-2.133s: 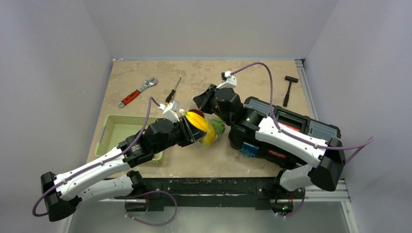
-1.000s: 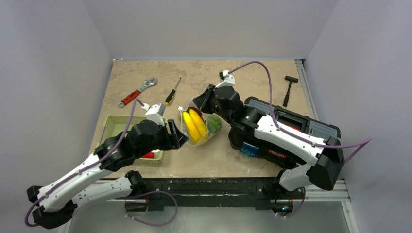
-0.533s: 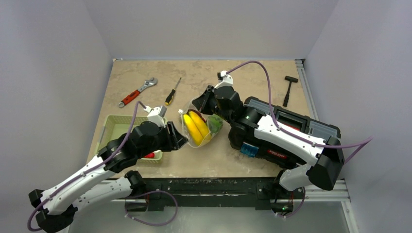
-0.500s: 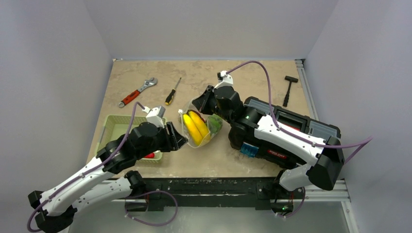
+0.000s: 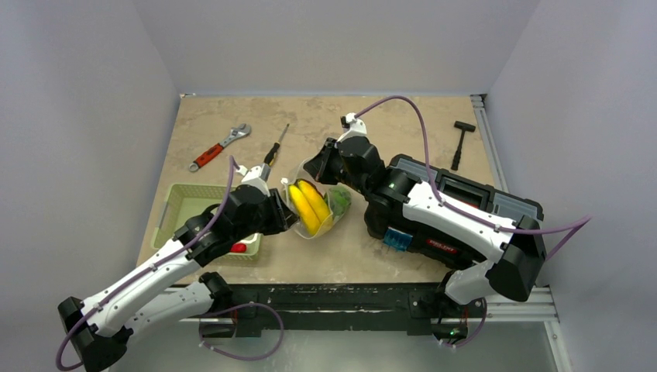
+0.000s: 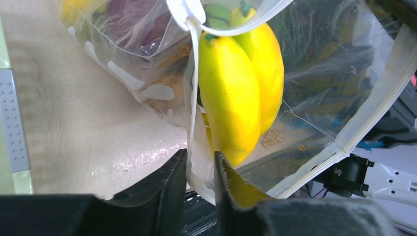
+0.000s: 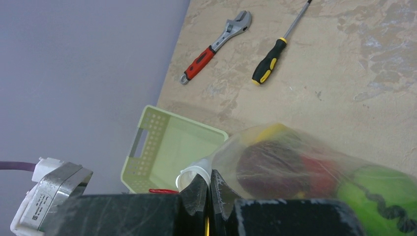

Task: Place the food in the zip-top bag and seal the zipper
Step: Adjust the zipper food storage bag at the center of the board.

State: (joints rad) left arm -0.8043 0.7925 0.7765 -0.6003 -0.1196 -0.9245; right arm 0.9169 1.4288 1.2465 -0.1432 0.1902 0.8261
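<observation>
**A:** Bag (image 5: 314,208): where is it?

**B:** Slung between the two grippers, its bottom on the table (image 5: 372,124) as far as I can tell, and its mouth gaping. Bananas (image 6: 236,93) lie just ahead of the left gripper (image 6: 199,191). A green piece (image 7: 378,196) and a maroon piece (image 7: 275,167) sit deeper in, close under the right gripper (image 7: 209,189).

**A:** And the zipper (image 6: 193,88)?

**B:** One lip runs straight out from the left fingers, its long axis pointing away toward the right gripper's end. The other lip bows wide off to one side of those fingers, so the two lips are well apart.

**A:** How do the jaws stand?

**B:** The right ones are clamped tight on the corner of the mouth, by the white tab (image 7: 193,173). The left ones stand a narrow slot apart with the near lip threaded between them. I see no pinch on it.

**A:** Which arm is placed for the seal?

**B:** The left, I'd judge. It straddles the strip, which leads dead ahead of it, while the right anchors the far end. Both lips would have to meet in that slot first.

**A:** Anything outside?

**B:** A red piece (image 5: 239,248) in the basket (image 5: 172,203), behind and beside the left gripper. Sealing now looks premature.
</observation>
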